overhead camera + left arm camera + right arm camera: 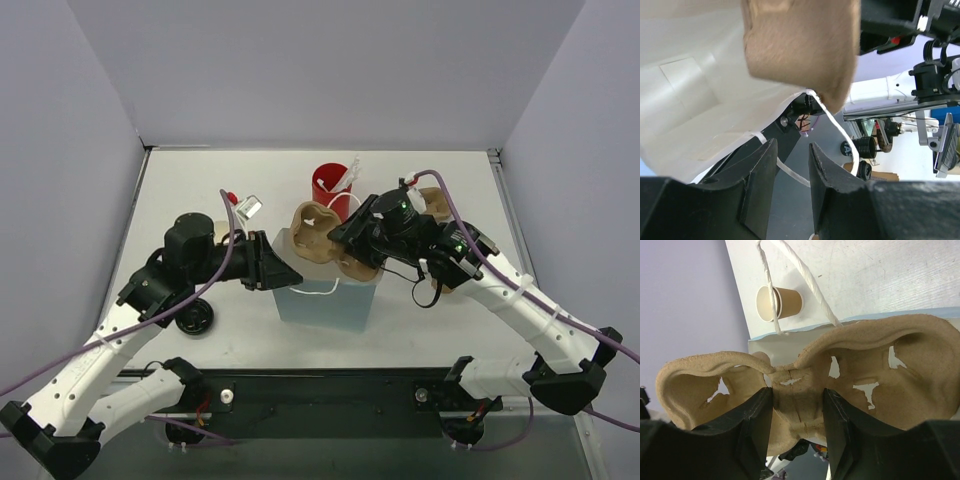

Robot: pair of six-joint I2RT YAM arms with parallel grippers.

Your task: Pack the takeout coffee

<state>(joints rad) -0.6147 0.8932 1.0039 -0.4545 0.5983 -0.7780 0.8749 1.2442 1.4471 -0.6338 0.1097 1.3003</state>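
The takeout coffee [195,318] shows as a round black lid at the near left, right beside my left forearm; its brown side is mostly hidden. A pale blue paper bag [325,303] stands open at the table's middle. My right gripper [345,238] [797,395] is shut on a brown pulp cup carrier [318,235] [805,385] and holds it over the bag's mouth. My left gripper [288,275] [792,147] is open at the bag's left edge. The bag's white inside [690,100], the carrier [800,45] and a rope handle [837,127] lie ahead of it.
A red cup [328,185] with white stirrers stands behind the bag. Another brown pulp carrier [436,200] [779,302] sits at the back right, behind my right wrist. The bag's rope handle [807,280] loops toward the red cup.
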